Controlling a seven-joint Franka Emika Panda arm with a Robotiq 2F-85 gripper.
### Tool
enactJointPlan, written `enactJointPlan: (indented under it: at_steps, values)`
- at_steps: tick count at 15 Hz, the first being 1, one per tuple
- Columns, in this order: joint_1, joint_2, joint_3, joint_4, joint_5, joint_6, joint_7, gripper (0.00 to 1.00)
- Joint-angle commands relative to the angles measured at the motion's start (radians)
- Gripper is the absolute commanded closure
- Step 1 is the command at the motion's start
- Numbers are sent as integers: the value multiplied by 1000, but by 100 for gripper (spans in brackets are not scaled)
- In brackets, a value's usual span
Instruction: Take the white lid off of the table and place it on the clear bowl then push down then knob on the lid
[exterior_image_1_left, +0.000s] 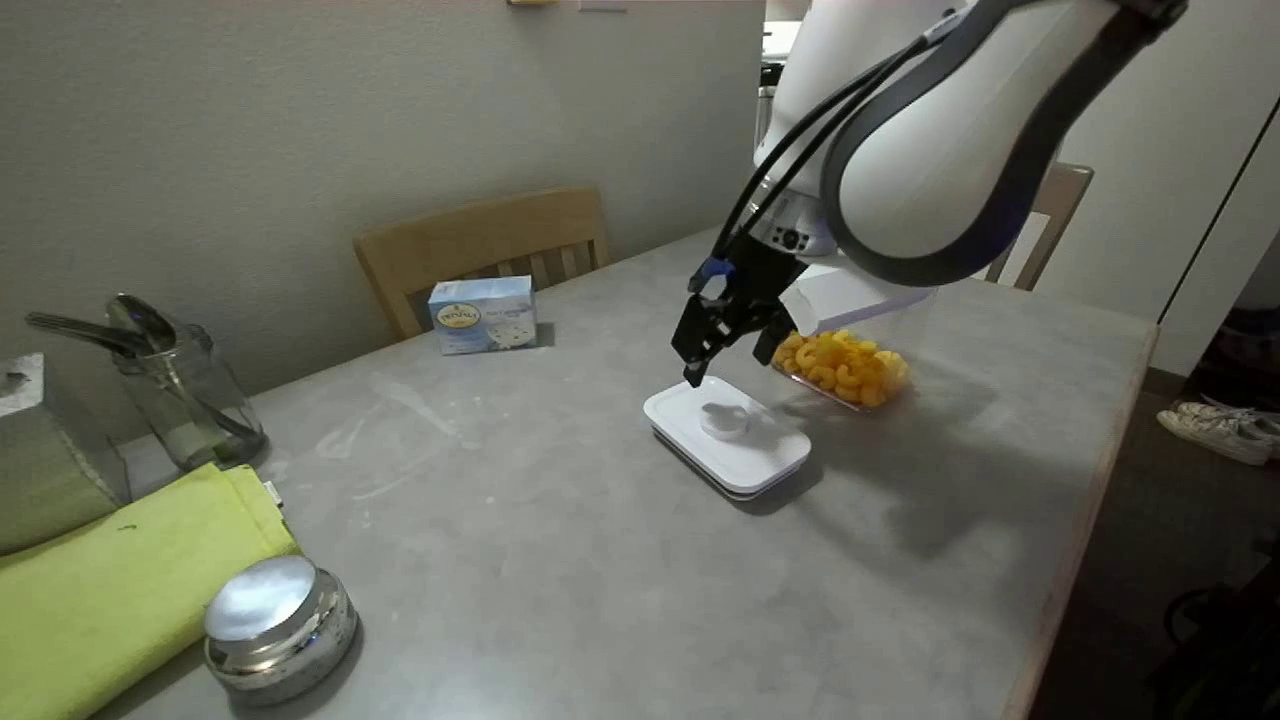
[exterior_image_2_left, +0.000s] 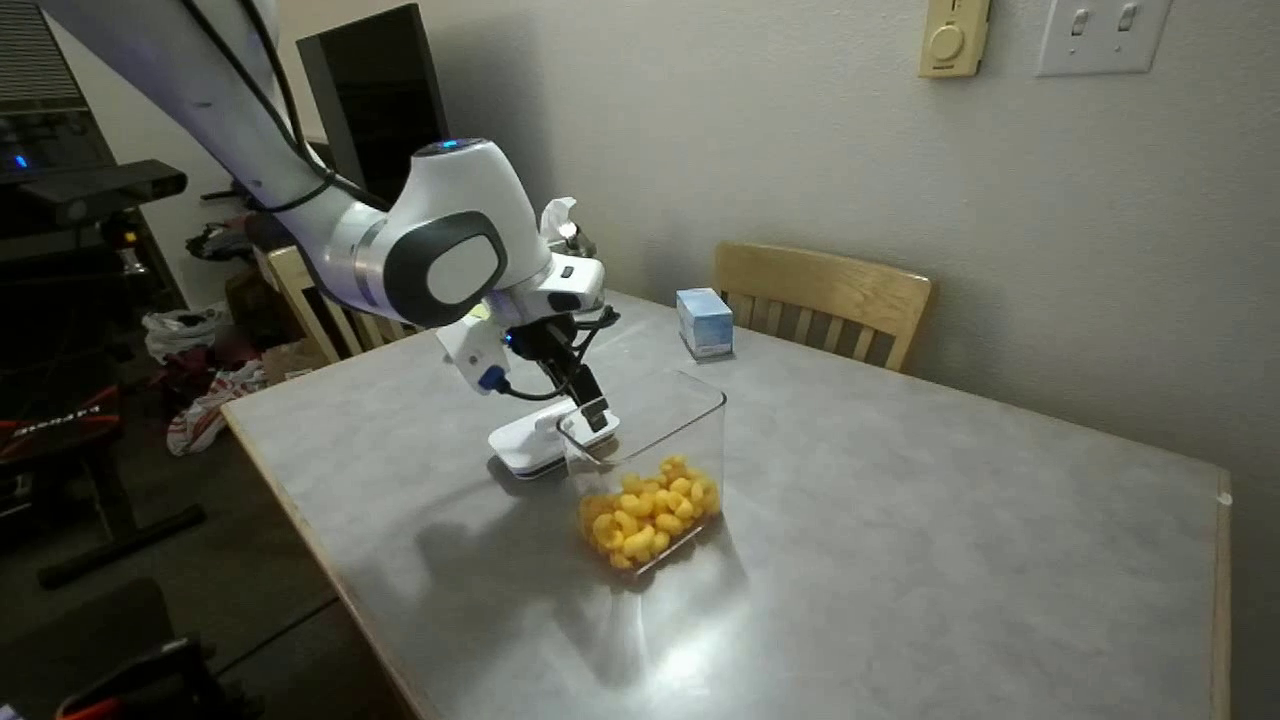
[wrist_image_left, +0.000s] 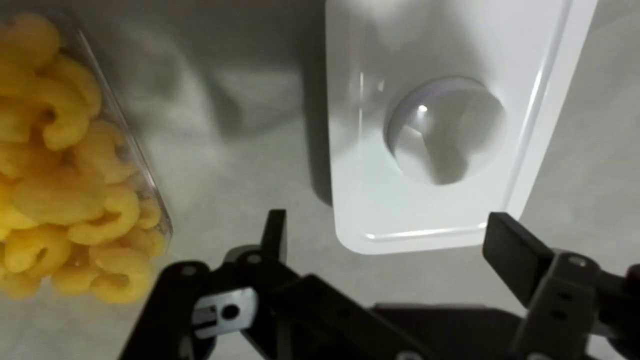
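Observation:
The white lid (exterior_image_1_left: 770, 460) lies flat on the grey table (exterior_image_1_left: 560, 560), and its raised round knob (exterior_image_1_left: 723, 422) faces up. It also shows in an exterior view (exterior_image_2_left: 522, 446) and in the wrist view (wrist_image_left: 400, 210), with the knob (wrist_image_left: 447, 135) in its middle. The clear bowl (exterior_image_2_left: 702, 440) stands upright beside the lid, uncovered, with orange-yellow curved pieces inside. Its edge shows at the left of the wrist view (wrist_image_left: 127, 132). My gripper (wrist_image_left: 389, 214) is open and empty, above the lid's near end. In an exterior view the gripper (exterior_image_1_left: 730, 368) hangs over the lid's end.
A blue-white tea box (exterior_image_1_left: 485, 315) stands near the wall-side edge, by a wooden chair (exterior_image_1_left: 500, 232). A shiny metal tin (exterior_image_1_left: 282, 630), a yellow cloth (exterior_image_1_left: 130, 590), a glass jar with utensils (exterior_image_1_left: 195, 400) and a tissue box (exterior_image_1_left: 50, 450) stand at the far left in that view.

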Motion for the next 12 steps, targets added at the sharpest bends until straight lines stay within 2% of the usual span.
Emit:
enactJointPlan:
  at_steps: [1,4,6,12]
  values:
    - [-125,43,141,55,104,45,-125,0]
    - [-184,57,232,96,155,8,-195,0]
    - [-194,64,253,111,163,-31,-221,0]
    - [-119,28,126,106,101,-257,-183,0]
